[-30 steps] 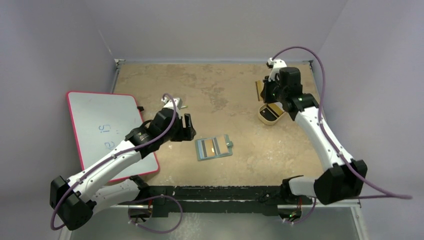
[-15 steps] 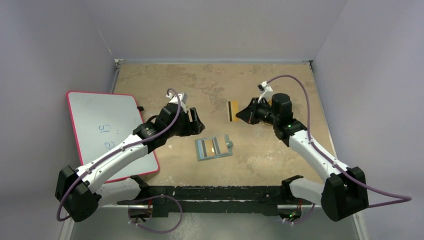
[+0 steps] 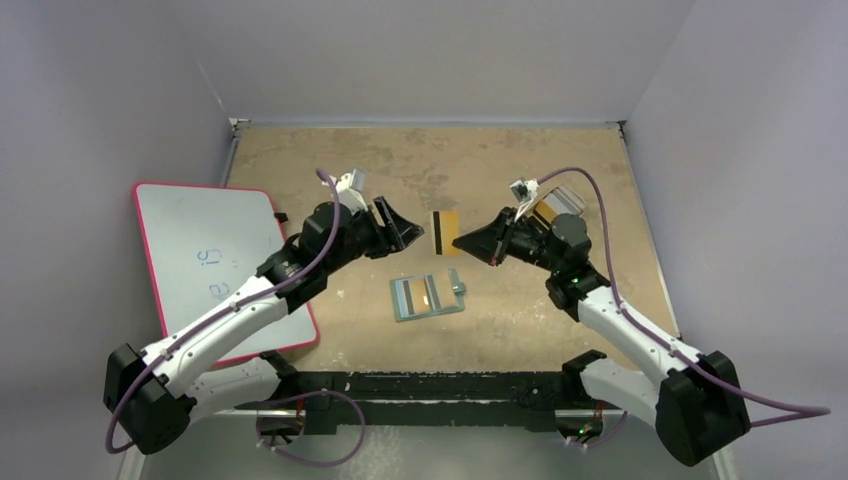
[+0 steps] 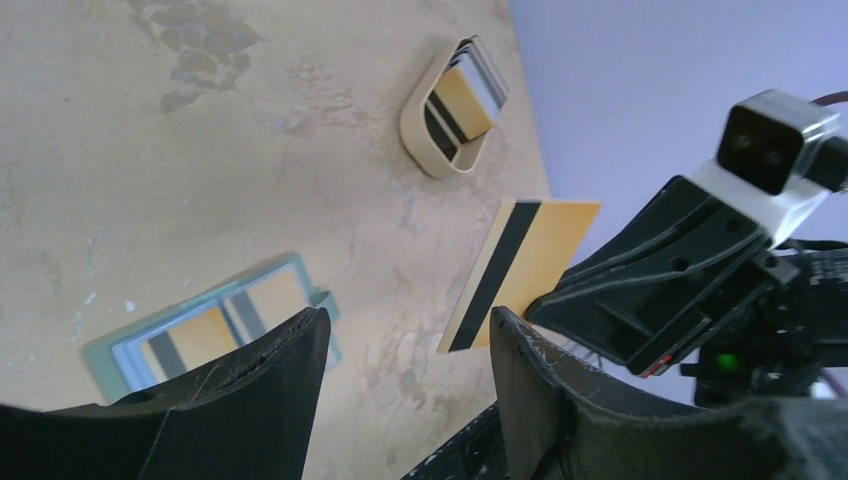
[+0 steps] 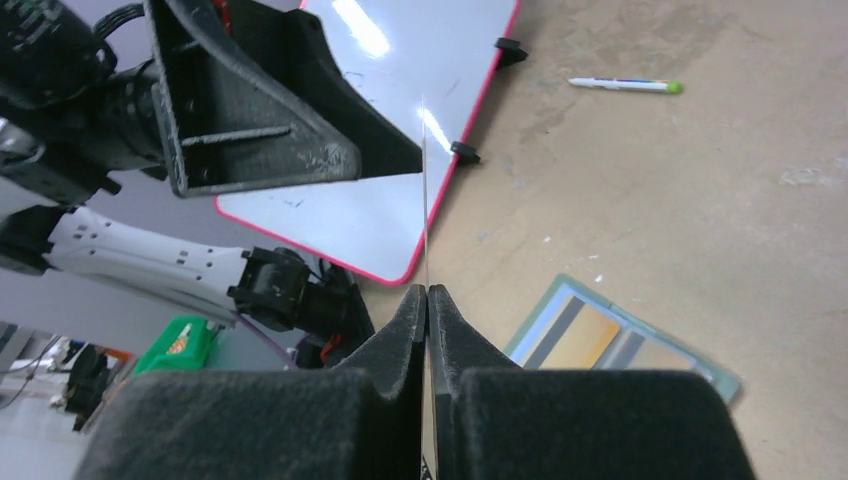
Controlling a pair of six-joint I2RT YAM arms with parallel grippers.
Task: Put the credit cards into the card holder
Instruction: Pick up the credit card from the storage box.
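Observation:
The card holder [image 3: 428, 296] lies open and flat at the table's middle, with yellow and grey cards in its pockets; it also shows in the left wrist view [image 4: 215, 325] and the right wrist view [image 5: 620, 345]. My right gripper [image 3: 463, 243] is shut on a yellow-orange credit card [image 3: 445, 232] with a black stripe and holds it roughly flat in the air above and behind the holder. In the right wrist view the card [image 5: 424, 200] shows edge-on between the pads. My left gripper [image 3: 400, 228] is open and empty, facing the card [image 4: 525, 265] from the left, a short gap away.
A tan rounded tray [image 4: 420, 130] with more cards [image 3: 562, 199] stands at the back right, partly behind the right arm. A white board with a red rim [image 3: 215, 260] lies at the left. A pen [image 5: 625, 86] lies on the table beyond it.
My right gripper has swung from the tray toward the table's middle with the yellow card in it. My left gripper has risen and moved right toward the card.

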